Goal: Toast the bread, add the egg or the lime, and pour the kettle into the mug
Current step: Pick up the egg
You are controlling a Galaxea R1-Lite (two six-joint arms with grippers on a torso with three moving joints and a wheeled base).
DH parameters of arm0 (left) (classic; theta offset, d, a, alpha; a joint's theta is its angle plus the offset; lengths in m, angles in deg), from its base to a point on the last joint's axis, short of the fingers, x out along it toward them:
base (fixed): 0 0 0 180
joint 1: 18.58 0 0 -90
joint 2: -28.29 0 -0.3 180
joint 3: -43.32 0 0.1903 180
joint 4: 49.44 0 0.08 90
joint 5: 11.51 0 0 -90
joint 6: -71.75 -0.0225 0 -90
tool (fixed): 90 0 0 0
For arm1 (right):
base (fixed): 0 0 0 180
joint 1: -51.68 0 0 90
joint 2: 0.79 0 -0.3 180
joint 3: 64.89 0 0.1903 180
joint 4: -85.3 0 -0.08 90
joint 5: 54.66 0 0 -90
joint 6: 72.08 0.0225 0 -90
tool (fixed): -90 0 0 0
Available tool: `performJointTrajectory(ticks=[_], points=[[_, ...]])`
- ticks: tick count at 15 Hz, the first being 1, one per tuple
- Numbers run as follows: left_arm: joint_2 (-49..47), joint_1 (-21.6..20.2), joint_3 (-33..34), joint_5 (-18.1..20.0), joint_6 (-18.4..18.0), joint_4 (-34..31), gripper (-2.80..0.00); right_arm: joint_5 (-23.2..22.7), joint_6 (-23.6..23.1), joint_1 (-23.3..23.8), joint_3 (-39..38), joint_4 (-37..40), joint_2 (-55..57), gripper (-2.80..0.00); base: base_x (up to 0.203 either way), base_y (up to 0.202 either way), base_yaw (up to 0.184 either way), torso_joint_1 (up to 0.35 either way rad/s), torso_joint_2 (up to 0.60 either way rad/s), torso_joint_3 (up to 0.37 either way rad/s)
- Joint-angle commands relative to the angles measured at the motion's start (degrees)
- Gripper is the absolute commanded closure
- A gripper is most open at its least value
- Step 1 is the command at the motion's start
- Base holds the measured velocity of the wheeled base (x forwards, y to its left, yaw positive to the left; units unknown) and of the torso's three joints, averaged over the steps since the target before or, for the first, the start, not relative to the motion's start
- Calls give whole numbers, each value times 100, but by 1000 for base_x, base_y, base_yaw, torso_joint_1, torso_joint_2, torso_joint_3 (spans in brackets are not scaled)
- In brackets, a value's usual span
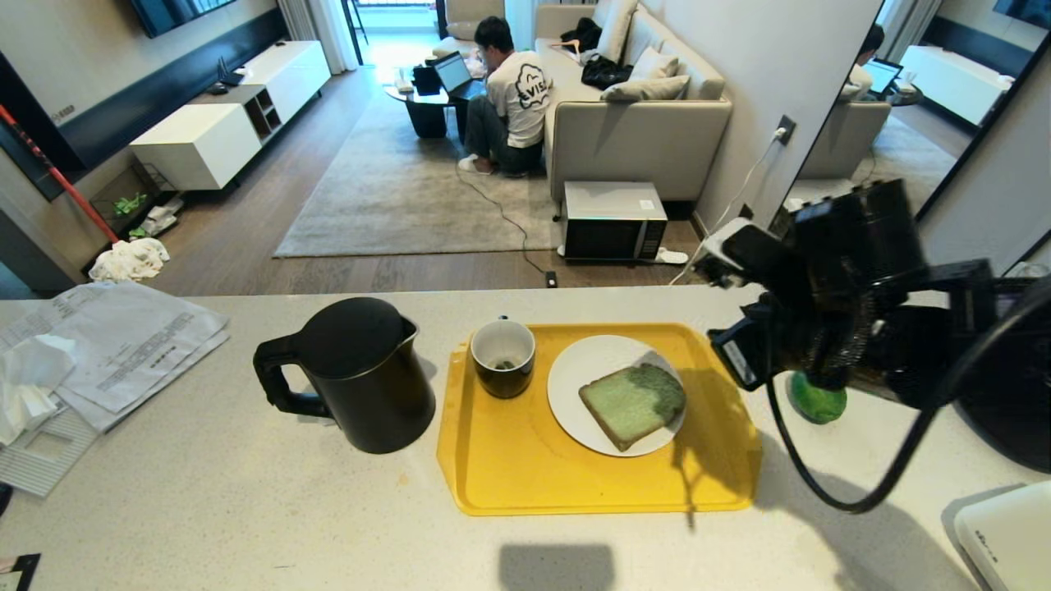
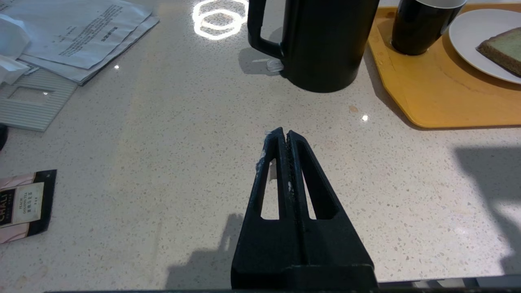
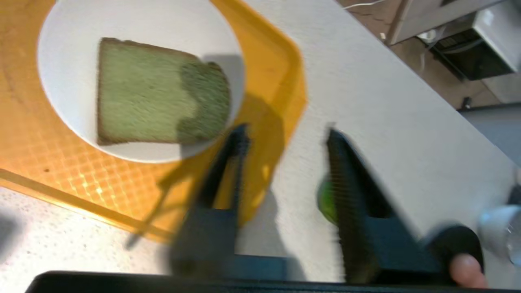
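the right arm covers only the top edge of the lime (image 1: 817, 402) in the head view; in the blurred right wrist view only a green sliver shows beside one finger of the right tool (image 3: 285, 134). the plate (image 2: 468, 36) and bread (image 2: 502, 47) run off the left wrist view's edge.

This is a home: an open living room seen across a pale speckled tabletop (image 1: 246, 509) in the lower half of the frame. At upper centre a beige sofa (image 1: 640, 123) stands on a grey rug (image 1: 394, 197), where a person (image 1: 509, 98) sits at a laptop. A white media cabinet (image 1: 222, 123) lines the upper left wall. What seems a microwave (image 1: 614, 220) sits on the wooden floor.
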State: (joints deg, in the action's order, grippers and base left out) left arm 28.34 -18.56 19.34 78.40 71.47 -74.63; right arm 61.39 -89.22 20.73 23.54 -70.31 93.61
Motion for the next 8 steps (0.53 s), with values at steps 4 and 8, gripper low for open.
performJointTrajectory(ticks=[4, 8], points=[[-5, 2, 1, 0, 1, 1, 0, 41, 9, 914, -887, 22, -2319, 0, 0, 0, 0, 0, 0, 0], [-5, -2, 1, 0, 9, -1, 0, -188, 55, 2024, -1638, 24, -3755, 0, 0, 0, 0, 0, 0, 0]])
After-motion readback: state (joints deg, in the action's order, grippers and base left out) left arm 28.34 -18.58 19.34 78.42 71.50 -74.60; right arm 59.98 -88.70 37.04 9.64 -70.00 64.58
